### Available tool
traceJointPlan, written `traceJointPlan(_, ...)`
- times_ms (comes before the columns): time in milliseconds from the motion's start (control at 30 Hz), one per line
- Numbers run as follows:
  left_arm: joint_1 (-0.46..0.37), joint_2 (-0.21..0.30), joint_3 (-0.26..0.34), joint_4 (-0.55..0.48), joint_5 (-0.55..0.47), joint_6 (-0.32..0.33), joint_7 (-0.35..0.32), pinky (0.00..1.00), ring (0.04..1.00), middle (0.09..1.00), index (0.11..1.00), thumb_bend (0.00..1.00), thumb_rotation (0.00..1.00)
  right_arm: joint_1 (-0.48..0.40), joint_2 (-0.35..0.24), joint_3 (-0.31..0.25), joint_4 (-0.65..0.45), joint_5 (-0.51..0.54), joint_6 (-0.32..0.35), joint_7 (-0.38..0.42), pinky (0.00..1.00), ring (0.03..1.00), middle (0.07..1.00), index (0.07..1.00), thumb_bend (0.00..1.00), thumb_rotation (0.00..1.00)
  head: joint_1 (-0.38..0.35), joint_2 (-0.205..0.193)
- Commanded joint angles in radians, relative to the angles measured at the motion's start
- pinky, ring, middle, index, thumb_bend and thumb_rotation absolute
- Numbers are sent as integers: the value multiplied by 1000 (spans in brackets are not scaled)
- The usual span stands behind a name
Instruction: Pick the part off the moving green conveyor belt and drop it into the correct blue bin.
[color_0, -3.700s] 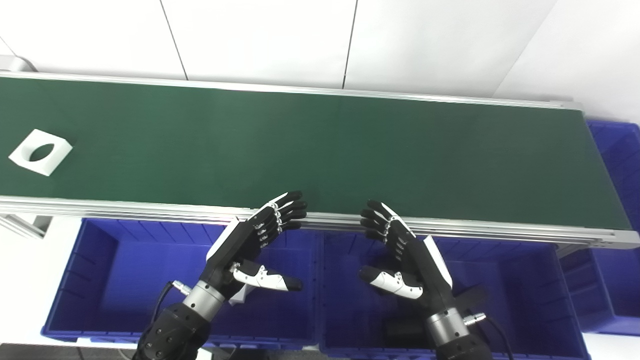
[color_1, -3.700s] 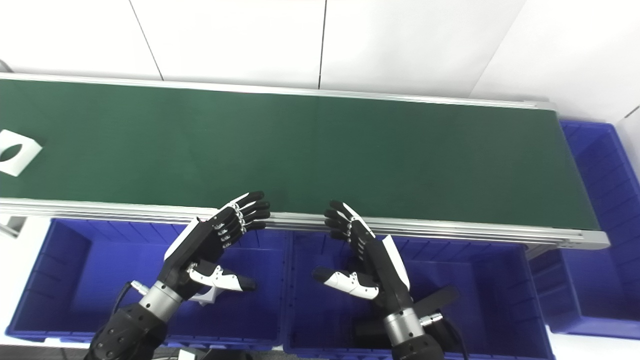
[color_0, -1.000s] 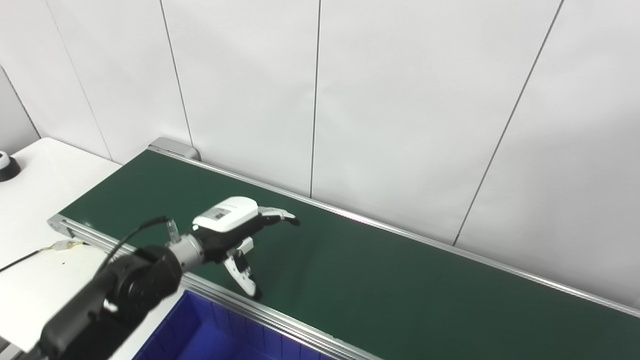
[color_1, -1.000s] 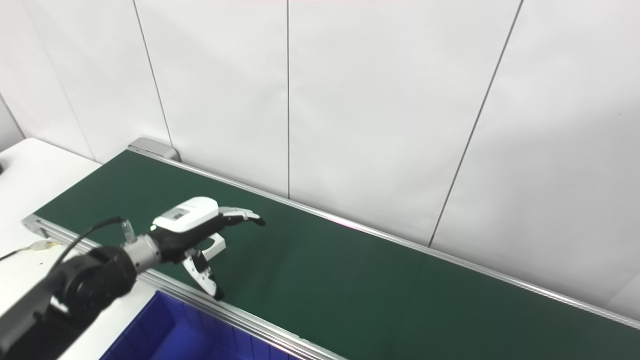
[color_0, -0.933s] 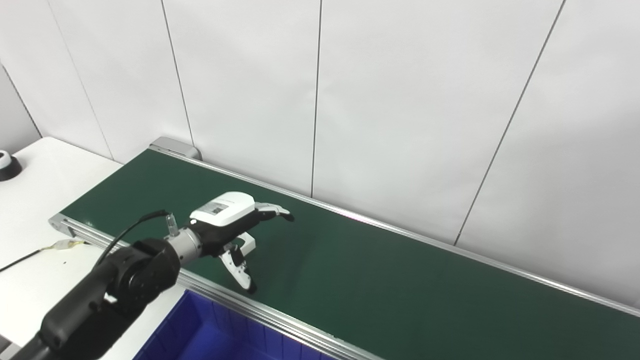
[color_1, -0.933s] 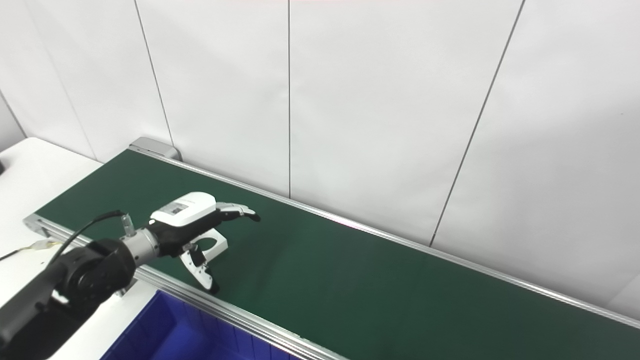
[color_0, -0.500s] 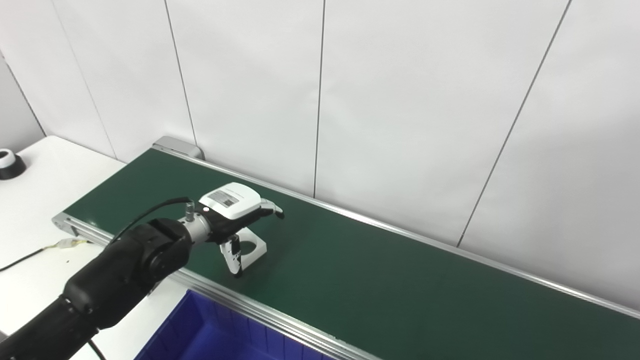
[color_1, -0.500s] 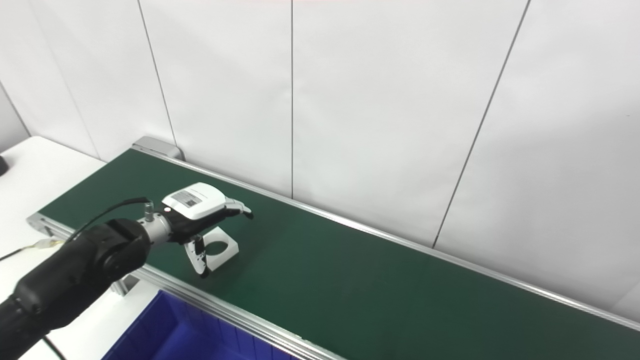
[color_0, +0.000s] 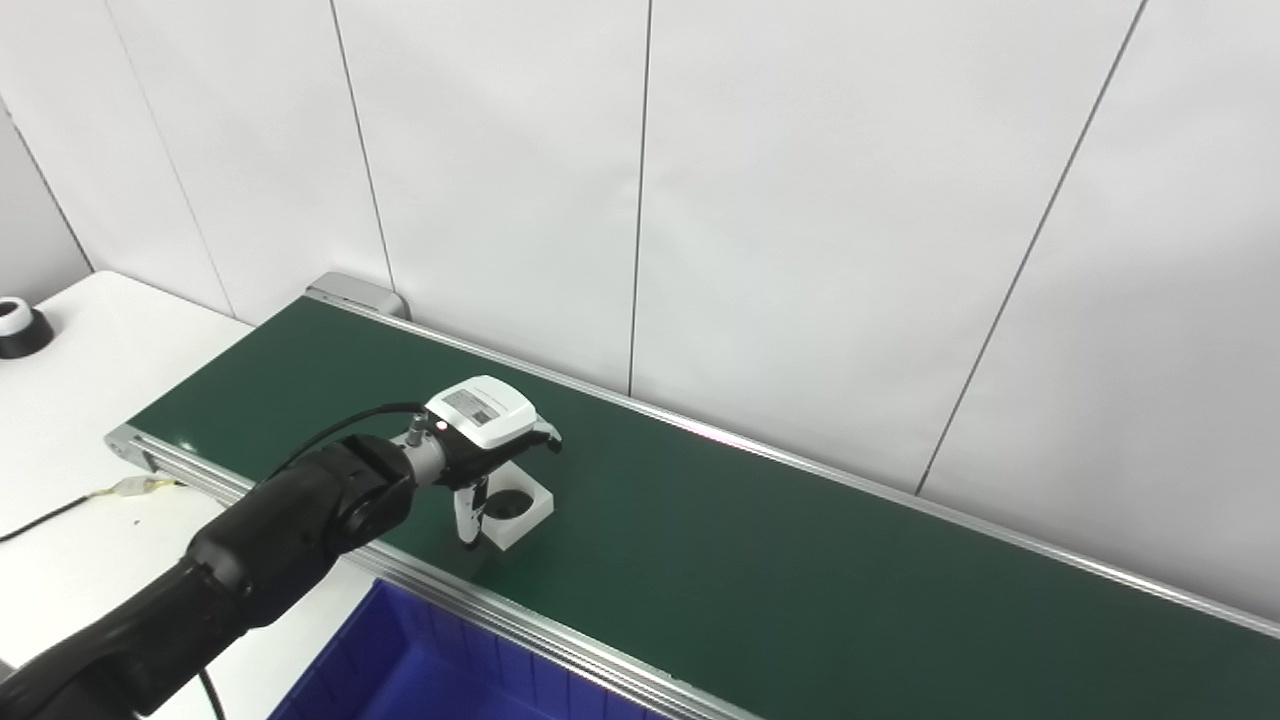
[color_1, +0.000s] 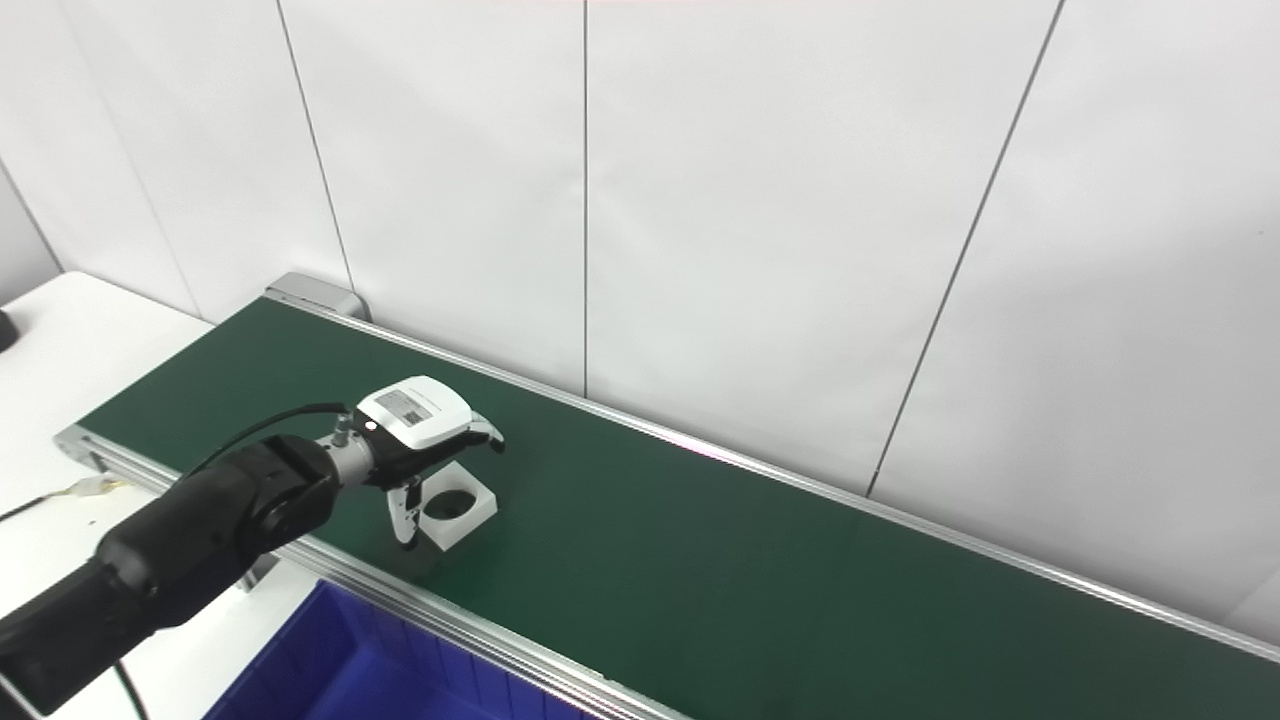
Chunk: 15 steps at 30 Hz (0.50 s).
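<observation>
Left eye view: corner of a blue bin (color_0: 430, 665) at the bottom edge, just below the conveyor's aluminium side rail (color_0: 560, 640). Left hand (color_0: 480, 440) reaches over the green conveyor belt (color_0: 800, 570), palm down, thumb (color_0: 468, 515) hanging at the near side of the white square part with a round hole (color_0: 518, 508), other fingers (color_0: 540, 440) spread above it. Cannot tell if it grips yet. Part sits flat on the belt near its left end. Right hand out of frame. White panel wall (color_0: 800, 200) behind.
</observation>
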Motion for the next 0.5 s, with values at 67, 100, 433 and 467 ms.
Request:
traceJointPlan(67,-56,15,-11,33,21,7,47,638,761,845,815,879,0,1,3,-1,-41,10,-24,16,915,913,915,998,725,512,-4,2)
traceJointPlan(100,-59,14,-16,42,20,9,43,648,771,845,819,871,0,2,3,-1,-43,10,-23,16,919,914,917,1000,726,510,-5,2)
traceJointPlan(433,-71,4,-77,157,25,-6,114,634,785,821,802,871,0,3,6,-2,-43,4,-30,11,901,906,913,998,746,527,-12,7)
traceJointPlan(467,-72,2,-85,166,23,-4,114,662,780,816,801,868,0,4,7,-2,-44,5,-30,11,903,907,913,998,749,530,-12,7)
